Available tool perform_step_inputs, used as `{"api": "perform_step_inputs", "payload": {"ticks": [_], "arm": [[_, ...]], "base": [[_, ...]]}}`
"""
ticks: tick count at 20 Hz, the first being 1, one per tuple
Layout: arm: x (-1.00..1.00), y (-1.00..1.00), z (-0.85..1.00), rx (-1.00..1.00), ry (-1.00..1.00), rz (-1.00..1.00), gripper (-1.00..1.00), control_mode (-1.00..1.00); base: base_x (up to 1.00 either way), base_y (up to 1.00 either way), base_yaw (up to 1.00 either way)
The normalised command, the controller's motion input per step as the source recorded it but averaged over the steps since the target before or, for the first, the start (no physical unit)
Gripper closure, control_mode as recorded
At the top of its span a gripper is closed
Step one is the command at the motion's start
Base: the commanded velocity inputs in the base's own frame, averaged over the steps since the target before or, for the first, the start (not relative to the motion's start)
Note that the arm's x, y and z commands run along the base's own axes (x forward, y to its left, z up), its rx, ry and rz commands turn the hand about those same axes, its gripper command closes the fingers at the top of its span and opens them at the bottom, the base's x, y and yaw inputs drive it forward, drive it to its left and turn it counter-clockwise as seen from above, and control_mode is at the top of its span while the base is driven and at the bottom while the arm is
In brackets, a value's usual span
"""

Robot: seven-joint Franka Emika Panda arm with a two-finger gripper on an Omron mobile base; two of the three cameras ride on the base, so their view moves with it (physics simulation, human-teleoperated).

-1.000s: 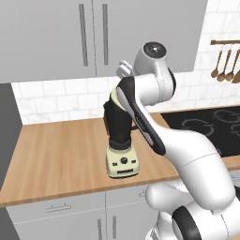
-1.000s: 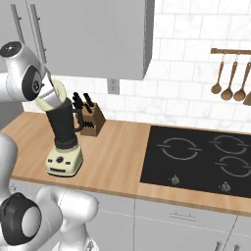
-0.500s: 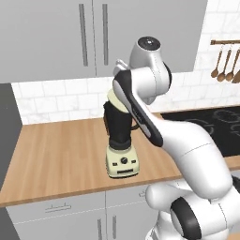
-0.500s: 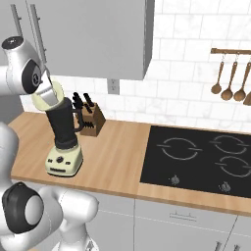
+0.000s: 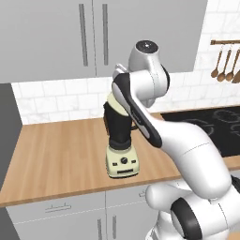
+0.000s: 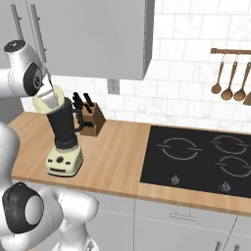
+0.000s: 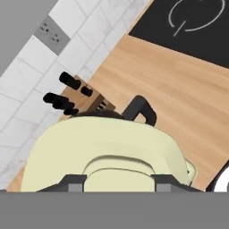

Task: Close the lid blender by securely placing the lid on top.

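Lid (image 7: 107,152) tilts over blender (image 6: 64,137) on wooden counter (image 6: 117,157)

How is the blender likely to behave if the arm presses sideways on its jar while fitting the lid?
The blender may tip rather than slide: its tall dark jar stands on a small cream base. It looks stiff, so it probably won't flex. The lid, tilted at the jar's top in the gripper, seems light and rigid, with a knob giving good grip.
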Motion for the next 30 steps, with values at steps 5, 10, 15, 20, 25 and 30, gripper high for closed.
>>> {"api": "perform_step_inputs", "payload": {"ticks": [5,10,15,20,25,30], "arm": [[0.07,0.0,-0.11,0.03,0.0,0.0,1.0,-1.0],[0.17,0.0,-0.01,0.0,0.0,0.0,1.0,-1.0],[0.25,0.0,0.0,0.0,0.0,0.0,1.0,-1.0],[0.3,0.0,-0.05,0.0,0.0,0.0,1.0,-1.0],[0.25,0.0,-0.08,-0.01,0.0,0.0,1.0,-1.0],[0.12,0.04,-0.11,-0.06,0.0,0.0,1.0,-1.0]], "base": [[0.0,0.0,0.0],[0.0,0.0,0.0],[0.0,0.0,0.0],[0.0,0.0,0.0],[0.0,0.0,0.0],[0.0,0.0,0.0]]}}
